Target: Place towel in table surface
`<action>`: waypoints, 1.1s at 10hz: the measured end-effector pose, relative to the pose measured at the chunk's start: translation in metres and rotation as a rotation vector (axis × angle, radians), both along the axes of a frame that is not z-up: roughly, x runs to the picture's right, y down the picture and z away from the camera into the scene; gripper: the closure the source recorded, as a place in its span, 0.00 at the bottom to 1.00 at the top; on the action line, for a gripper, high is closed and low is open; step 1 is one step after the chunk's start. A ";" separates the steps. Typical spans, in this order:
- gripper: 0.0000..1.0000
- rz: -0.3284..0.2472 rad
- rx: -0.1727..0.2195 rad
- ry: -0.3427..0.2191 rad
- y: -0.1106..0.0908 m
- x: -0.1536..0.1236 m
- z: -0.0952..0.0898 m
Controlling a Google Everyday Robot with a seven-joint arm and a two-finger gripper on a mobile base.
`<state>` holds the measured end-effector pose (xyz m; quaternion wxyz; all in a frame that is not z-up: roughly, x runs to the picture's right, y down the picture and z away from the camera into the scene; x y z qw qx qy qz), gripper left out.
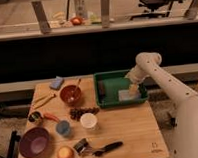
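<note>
Where the towel lies left-to-right in the green tray, the gripper sits over it, grip unclear.

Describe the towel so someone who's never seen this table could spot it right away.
On the wooden table, find the green tray at the far right. The towel lies inside it, just under the gripper. It is pale grey, flat and thin, unlike the thicker blue sponge far left.

A green tray is seen beneath the gripper; a red bowl, white cup and orange are set leftward.
</note>
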<state>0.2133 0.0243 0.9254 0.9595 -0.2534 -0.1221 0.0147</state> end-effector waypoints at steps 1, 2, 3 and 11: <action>0.20 -0.014 -0.009 -0.004 0.005 -0.001 -0.001; 0.20 -0.031 -0.019 -0.007 0.012 -0.001 0.000; 0.20 -0.042 -0.032 -0.011 0.018 -0.002 0.001; 0.41 -0.072 -0.160 -0.014 0.069 -0.007 0.032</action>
